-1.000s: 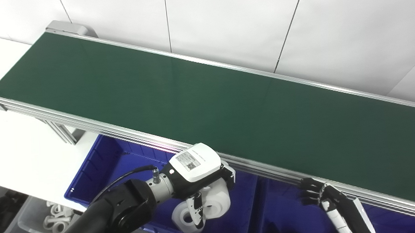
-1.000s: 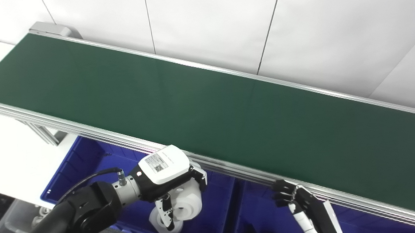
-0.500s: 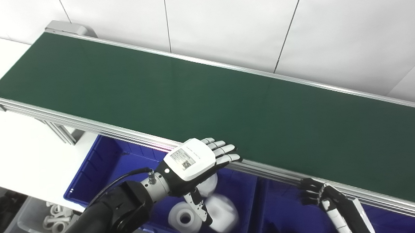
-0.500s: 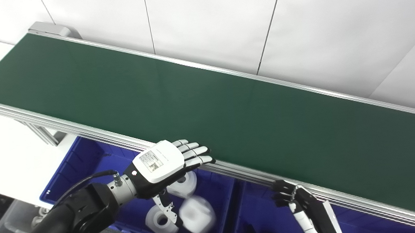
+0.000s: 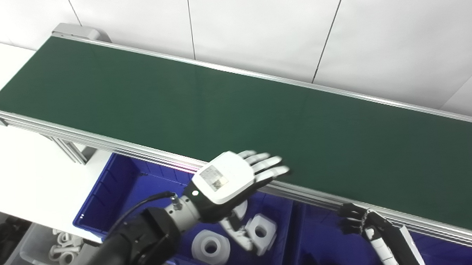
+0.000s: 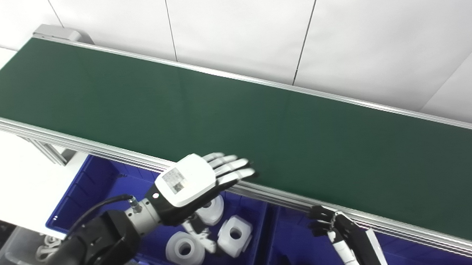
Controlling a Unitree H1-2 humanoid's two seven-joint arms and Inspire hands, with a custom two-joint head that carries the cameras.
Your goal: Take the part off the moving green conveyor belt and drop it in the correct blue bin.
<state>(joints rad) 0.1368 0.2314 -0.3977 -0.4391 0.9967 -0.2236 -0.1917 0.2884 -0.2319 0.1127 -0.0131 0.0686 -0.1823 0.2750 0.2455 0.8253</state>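
Part (image 6: 235,235) in blue bin (image 6: 78,193), left hand (image 6: 194,183) flat, fingers spread.

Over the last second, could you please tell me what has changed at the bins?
The left hand opened, releasing the white part, which fell into the blue bin beside the other white parts; the hand rose toward the green conveyor belt. The right hand and the belt are unchanged.

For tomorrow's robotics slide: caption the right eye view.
Left hand open above the blue bin holding white parts; green conveyor belt bare.
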